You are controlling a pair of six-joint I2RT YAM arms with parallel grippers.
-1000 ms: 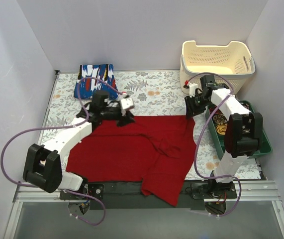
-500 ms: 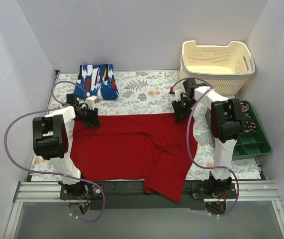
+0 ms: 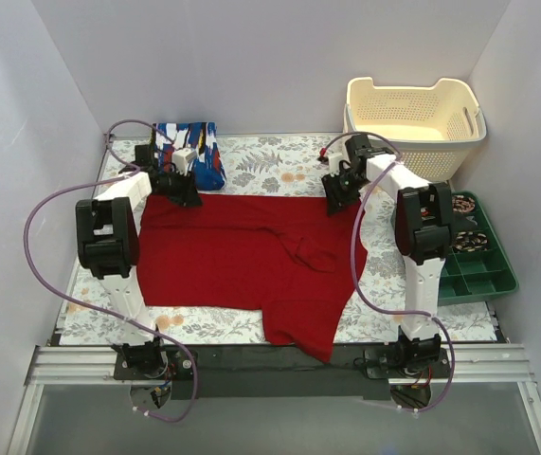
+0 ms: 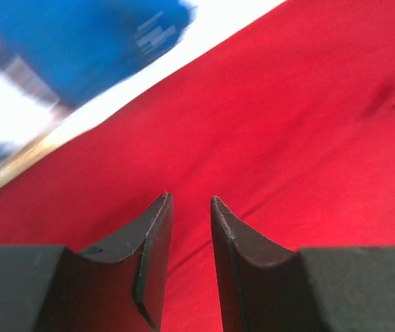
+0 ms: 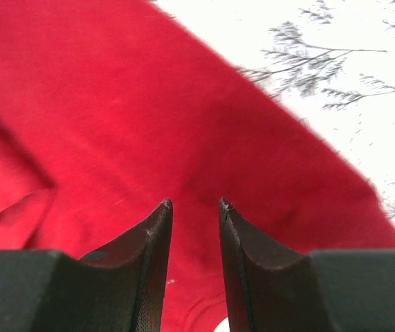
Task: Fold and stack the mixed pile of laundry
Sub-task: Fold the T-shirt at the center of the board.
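Cloth of the red garment [image 3: 232, 256] is seen in the narrow gaps of left tool [image 4: 190, 198] and right tool [image 5: 195, 203]; grip cannot be told. It is spread flat, creased centrally.

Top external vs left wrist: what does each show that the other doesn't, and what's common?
Only top external: the cream perforated plastic basket at the far right, the green compartment tray nearer on the right, the right gripper at the far right corner of the deep red cloth garment, and that garment's whole spread-out outline.
Only left wrist: a close look at the left gripper, with a narrow gap between its dark fingers just over red cloth. Whether they pinch it is unclear.
Both: the deep red cloth garment, the folded blue printed garment beside its far left corner, and the left gripper.
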